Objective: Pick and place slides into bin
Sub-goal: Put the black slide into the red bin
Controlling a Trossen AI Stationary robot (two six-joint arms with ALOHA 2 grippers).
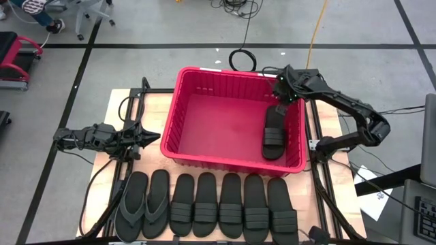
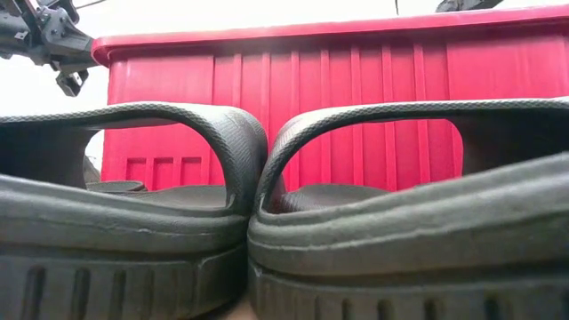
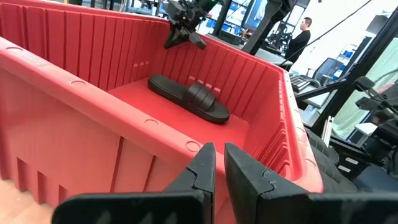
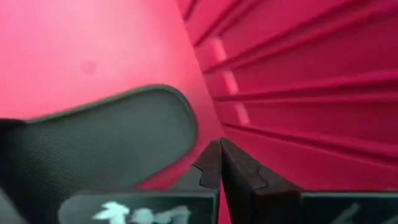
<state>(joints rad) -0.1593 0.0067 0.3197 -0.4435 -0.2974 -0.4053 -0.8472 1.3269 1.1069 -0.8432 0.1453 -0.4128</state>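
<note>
One slide in bin | right end effector closed, empty, above it

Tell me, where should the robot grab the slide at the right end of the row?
Probably by the ribbed band of the rightmost slide, coming straight down from above. The band arches up off the flat sole, leaving a gap for one finger to slip under.
</note>
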